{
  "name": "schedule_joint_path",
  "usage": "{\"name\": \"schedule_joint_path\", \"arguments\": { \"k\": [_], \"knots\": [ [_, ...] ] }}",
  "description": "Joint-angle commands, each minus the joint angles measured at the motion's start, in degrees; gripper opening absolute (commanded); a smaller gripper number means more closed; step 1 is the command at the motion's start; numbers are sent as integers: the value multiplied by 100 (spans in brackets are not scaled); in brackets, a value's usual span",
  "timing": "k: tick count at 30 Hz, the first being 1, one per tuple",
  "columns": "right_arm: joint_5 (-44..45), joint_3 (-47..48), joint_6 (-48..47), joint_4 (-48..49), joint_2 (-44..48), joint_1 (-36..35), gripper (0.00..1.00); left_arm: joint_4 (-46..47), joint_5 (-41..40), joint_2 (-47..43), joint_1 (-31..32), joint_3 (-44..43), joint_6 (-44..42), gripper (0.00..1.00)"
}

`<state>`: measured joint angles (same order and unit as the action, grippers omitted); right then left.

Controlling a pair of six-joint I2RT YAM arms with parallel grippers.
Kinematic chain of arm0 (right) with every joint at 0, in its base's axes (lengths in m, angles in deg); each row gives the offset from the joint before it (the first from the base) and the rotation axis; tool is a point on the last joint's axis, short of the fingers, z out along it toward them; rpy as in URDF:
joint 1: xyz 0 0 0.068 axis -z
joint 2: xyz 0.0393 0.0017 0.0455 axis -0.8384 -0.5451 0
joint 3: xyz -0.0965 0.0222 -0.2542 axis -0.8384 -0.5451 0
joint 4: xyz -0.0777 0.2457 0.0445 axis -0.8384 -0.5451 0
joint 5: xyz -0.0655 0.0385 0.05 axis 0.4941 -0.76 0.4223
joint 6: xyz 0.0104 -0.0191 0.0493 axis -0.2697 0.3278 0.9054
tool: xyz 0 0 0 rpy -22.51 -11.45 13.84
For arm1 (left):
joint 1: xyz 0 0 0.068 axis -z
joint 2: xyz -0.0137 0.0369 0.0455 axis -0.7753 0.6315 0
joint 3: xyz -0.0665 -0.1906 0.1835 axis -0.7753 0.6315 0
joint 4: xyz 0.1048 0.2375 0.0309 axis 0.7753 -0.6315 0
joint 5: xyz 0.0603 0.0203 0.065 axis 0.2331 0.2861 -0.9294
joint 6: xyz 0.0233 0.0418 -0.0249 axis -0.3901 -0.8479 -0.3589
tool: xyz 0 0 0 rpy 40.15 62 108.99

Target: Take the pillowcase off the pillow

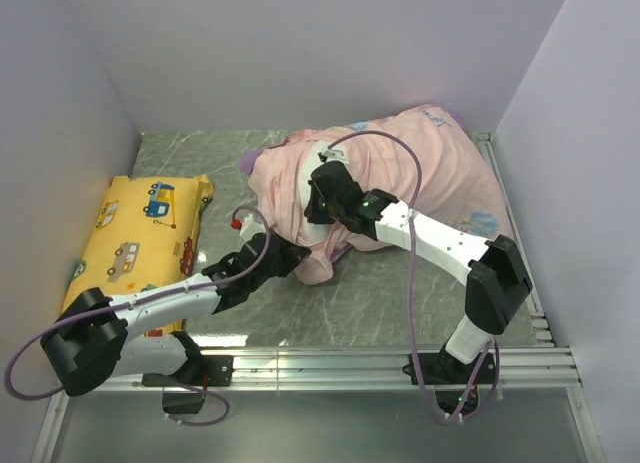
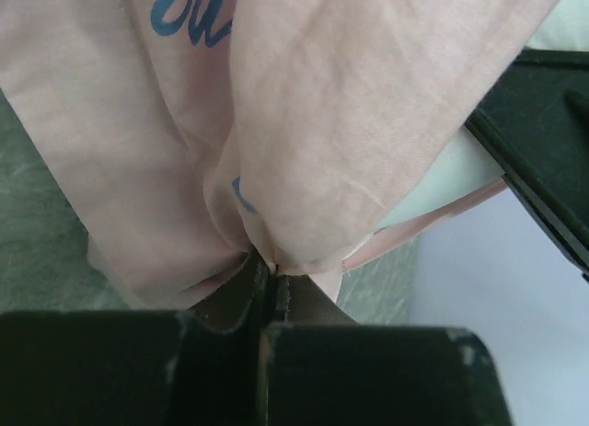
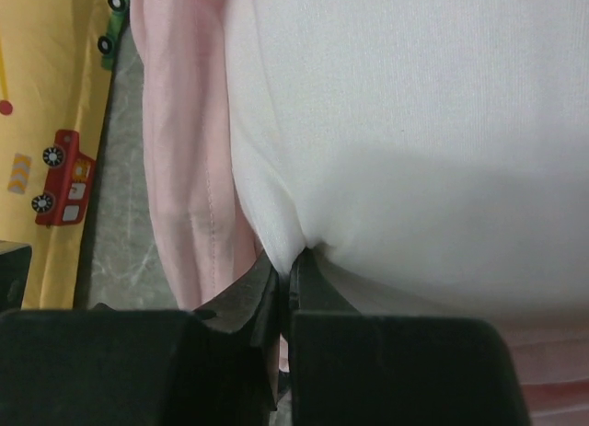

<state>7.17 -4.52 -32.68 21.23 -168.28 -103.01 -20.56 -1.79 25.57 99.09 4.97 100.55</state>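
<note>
The pillowcase (image 1: 440,168) lies printed side out, pale pink, bunched over the pillow at the table's middle and back right. My left gripper (image 1: 295,255) is shut on a fold of the pillowcase's lower edge; in the left wrist view pink fabric (image 2: 313,150) bunches out of the closed jaws (image 2: 271,270). My right gripper (image 1: 318,208) is shut on the white pillow (image 3: 414,122), pinching its cover, with the pink pillowcase hem (image 3: 184,168) beside it on the left. In the top view the pillow (image 1: 305,163) shows only as a white strip down the left side of the right gripper.
A yellow cushion (image 1: 140,233) printed with vehicles lies at the left, also in the right wrist view (image 3: 46,141). Grey marbled table surface (image 1: 380,293) lies in front of the pillow. White walls enclose the left, back and right; a metal rail (image 1: 400,361) runs along the near edge.
</note>
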Motion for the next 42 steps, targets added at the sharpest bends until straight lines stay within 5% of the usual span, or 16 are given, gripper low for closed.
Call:
{"name": "schedule_joint_path", "arguments": {
  "k": [1, 15, 23, 26, 32, 35, 37, 42],
  "knots": [
    [180, 804, 9, 749, 112, 271, 0, -280, 112, -192, 211, 612, 258, 1],
    [-57, 1454, -70, 441, -231, 904, 0, -377, 147, -975, 492, 1617, 558, 1],
    [-145, 1411, -35, 538, -459, 992, 0, -245, 226, -1037, 642, 1933, 734, 14],
    [-285, 1280, 0, 607, -381, 992, 0, -219, 156, -1010, 651, 1907, 698, 26],
    [-742, 787, 88, 758, -56, 974, 0, -298, -99, -642, 624, 1652, 628, 3],
    [-699, 340, 79, 915, 330, 878, 0, 166, 23, -632, 615, 1529, 357, 0],
    [-742, 120, 79, 916, 428, 860, 0, 282, -46, -815, 703, 1293, 23, 9],
    [-717, -355, 114, 1162, 709, 720, 0, -666, -898, -1220, 888, 204, -268, 68]
  ]
}}
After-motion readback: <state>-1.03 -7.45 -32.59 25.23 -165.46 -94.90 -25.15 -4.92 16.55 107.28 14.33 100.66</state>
